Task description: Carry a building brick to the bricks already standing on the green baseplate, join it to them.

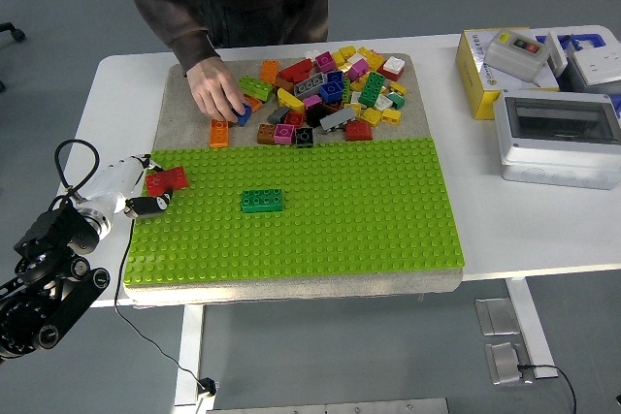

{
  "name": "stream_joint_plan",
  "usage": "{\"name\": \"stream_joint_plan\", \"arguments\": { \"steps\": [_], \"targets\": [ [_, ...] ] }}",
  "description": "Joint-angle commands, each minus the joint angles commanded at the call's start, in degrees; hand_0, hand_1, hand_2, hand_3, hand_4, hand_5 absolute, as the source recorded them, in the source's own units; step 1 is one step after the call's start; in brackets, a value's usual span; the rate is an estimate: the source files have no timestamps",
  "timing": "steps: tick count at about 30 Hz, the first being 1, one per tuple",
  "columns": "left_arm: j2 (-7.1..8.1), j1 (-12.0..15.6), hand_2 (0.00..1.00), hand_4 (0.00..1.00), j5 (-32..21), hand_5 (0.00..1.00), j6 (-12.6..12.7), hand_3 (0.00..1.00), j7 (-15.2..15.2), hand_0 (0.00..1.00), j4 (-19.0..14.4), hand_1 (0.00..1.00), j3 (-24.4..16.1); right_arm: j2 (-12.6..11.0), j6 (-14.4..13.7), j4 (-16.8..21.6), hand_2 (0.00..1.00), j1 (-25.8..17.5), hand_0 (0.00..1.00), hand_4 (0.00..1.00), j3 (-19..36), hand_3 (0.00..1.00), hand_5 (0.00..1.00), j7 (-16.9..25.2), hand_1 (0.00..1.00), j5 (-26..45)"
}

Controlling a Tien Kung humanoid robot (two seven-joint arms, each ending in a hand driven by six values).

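Fingers of the robot's left hand (146, 193) pinch a red building brick (167, 180) at the left edge of the green baseplate (320, 230), the brick tilted and sitting just above the black fingertips (155, 204) that curl beneath it. Well to the right of those fingers, a lone dark green brick (263, 201) stands upright on the baseplate studs, apart from the red one. The left arm (49, 269), black-jointed with a white forearm section and a looping cable, comes in from the lower left corner.

Beyond the fingers, on the grey mat (179, 109) at the table's far side, a person's hand (215, 96) reaches down from a dark sleeve (170, 16) and closes its fingertips on a blue brick (242, 114), with an orange brick (220, 132) just beside it. Right of that hand lies a loose pile of mixed bricks (335, 94) in red, yellow, pink, blue, green and grey.

Far to the right of the robot's fingers, on the white table (116, 94), sit a yellow box (485, 70) with a grey switch unit (519, 53) on it and a grey enclosure with a clear lid (558, 138).
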Motion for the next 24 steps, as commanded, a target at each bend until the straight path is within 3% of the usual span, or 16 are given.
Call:
{"name": "stream_joint_plan", "arguments": {
  "steps": [10, 15, 20, 24],
  "targets": [
    [0.74, -0.08, 0.938, 0.537, 1.57, 0.191, -0.48, 0.64, 0.24, 0.998, -1.79, 0.964, -0.99, -0.15, 0.07, 0.0, 0.668, 0.21, 0.667, 0.591, -0.23, 0.708, 0.739, 0.08, 0.64, 0.29],
    [3.54, 0.54, 0.938, 0.537, 2.88, 0.191, -2.29, 0.64, 1.71, 0.998, -7.17, 0.964, 1.09, -0.37, 0.08, 0.0, 0.668, 0.26, 0.667, 0.591, -0.11, 0.708, 0.739, 0.14, 0.64, 0.33],
    [6.95, -0.34, 0.937, 0.544, 3.23, 0.191, -5.06, 0.624, 4.39, 0.998, -13.86, 0.962, 5.73, -0.64, 0.1, 0.0, 0.668, 0.18, 0.667, 0.591, 0.88, 0.708, 0.74, -0.03, 0.64, -0.45],
    [7.51, -1.45, 0.937, 0.551, 2.84, 0.192, -6.57, 0.619, 6.43, 0.998, -18.69, 0.96, 8.2, -0.69, 0.09, 0.0, 0.667, 0.26, 0.668, 0.592, 0.68, 0.708, 0.741, 0.11, 0.639, -0.27]
  ]
}}
